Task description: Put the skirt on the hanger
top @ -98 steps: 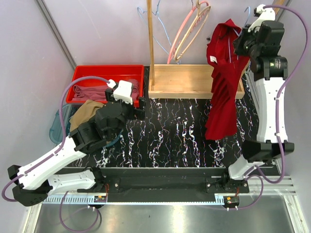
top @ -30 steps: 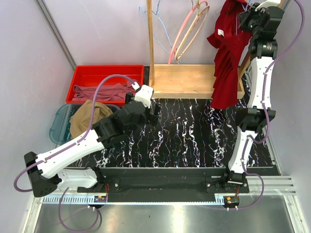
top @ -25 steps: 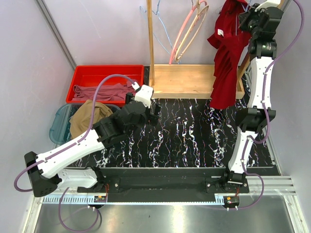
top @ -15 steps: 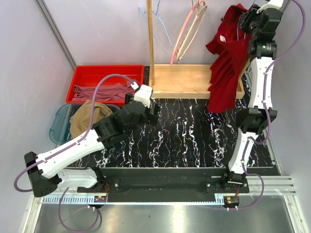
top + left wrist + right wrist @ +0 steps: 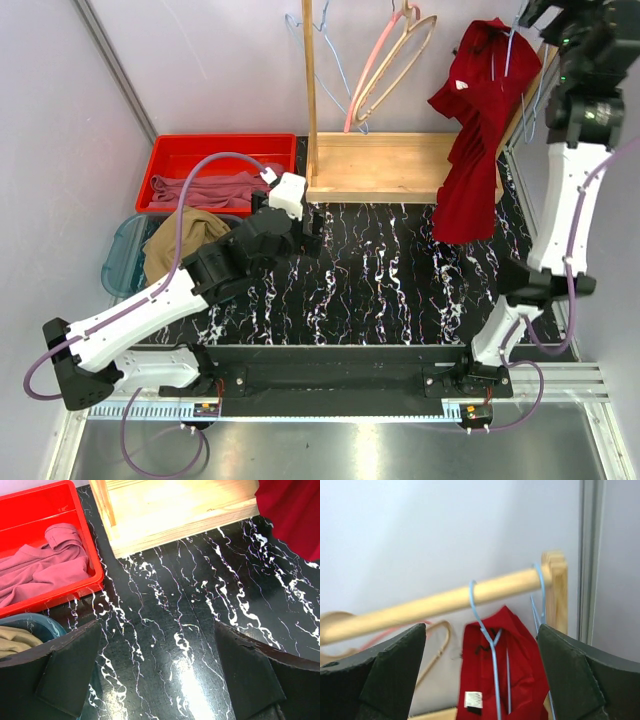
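Observation:
The tan skirt (image 5: 183, 238) lies bunched in a blue-green tub at the left; a corner of the skirt (image 5: 15, 641) shows in the left wrist view. My left gripper (image 5: 310, 228) hovers open and empty over the black marble table, right of the skirt. One light-blue wire hanger (image 5: 484, 625) hooks over the wooden rod (image 5: 430, 605) and carries a dark red garment (image 5: 478, 130). My right gripper (image 5: 481, 645) is open just in front of that hook, not touching it. Another empty light-blue hanger (image 5: 335, 75) hangs by the wooden post.
A red tray (image 5: 170, 155) holds a mauve-pink cloth (image 5: 40, 565). The wooden rack base (image 5: 400, 165) stands at the back. A pink hanger (image 5: 375, 60) and a pale wooden hanger (image 5: 400, 55) hang on the rod. One more blue hanger (image 5: 540, 592) sits at the rod's right end.
My right gripper has opened and let go of the blue hanger with the red garment, which now hangs on the rod; the right arm drew back. The left arm hardly moved.

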`<state>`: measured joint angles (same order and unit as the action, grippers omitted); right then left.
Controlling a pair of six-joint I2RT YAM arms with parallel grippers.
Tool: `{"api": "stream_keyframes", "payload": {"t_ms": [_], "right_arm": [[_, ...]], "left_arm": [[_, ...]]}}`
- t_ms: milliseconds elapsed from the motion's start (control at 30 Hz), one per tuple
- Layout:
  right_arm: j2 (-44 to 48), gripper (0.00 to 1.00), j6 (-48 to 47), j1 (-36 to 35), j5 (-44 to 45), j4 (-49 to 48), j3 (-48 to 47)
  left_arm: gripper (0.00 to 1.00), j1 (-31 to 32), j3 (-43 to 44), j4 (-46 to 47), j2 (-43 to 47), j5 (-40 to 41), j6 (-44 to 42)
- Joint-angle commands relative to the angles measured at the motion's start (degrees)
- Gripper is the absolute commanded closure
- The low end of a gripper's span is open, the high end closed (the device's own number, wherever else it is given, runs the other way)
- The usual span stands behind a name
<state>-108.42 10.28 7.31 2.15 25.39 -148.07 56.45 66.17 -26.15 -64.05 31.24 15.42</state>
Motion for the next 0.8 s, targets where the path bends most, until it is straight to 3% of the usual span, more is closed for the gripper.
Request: {"api": "stream_keyframes", "payload": {"t_ms": [0,133,233,267,400,533,567,667,767], "right_arm": [[8.99,0.0,-0.79,0.25,-0.39,-1.66,-0.65],[15.94,0.0,0.78,0.25,-7.31,5.87,5.58],[24.29,0.0,2.97,0.16,-14.35,7.92,18.13],[26.75,0.0,3.6,0.16,-16.37,7.58,26.35],[38.8,0.11,7.9,-0.45,-24.54,4.15,45.38],[42.85,0.15,7.04,-7.03,-20.63,7.48,55.95],[42.85,0.16,6.51,-13.57,-16.17,8.18,56.92],[42.15,0.17,5.89,-19.86,-12.01,9.16,60.78],[42.41,0.17,8.17,-21.81,-13.05,6.27,66.49]], "left_arm": [[0.01,-0.55,1.07,1.63,1.56,-0.04,1.28],[0.01,-3.44,0.01,1.54,2.53,-1.44,3.38],[0.01,-8.53,-0.25,0.58,2.79,-4.43,5.58],[0.01,-11.24,-0.25,0.05,2.97,-5.57,6.46],[0.01,-16.71,-0.08,-2.67,2.62,-4.1,8.66],[0.01,-25.4,-1.13,-7.06,2.26,-0.67,13.56],[0.01,-27.07,-1.48,-7.85,2.18,-0.22,14.8],[0.01,-32.53,-3.85,-8.65,2.18,0.22,17.18],[0.01,-36.05,-6.22,-9.97,2.0,3.02,19.64]]}}
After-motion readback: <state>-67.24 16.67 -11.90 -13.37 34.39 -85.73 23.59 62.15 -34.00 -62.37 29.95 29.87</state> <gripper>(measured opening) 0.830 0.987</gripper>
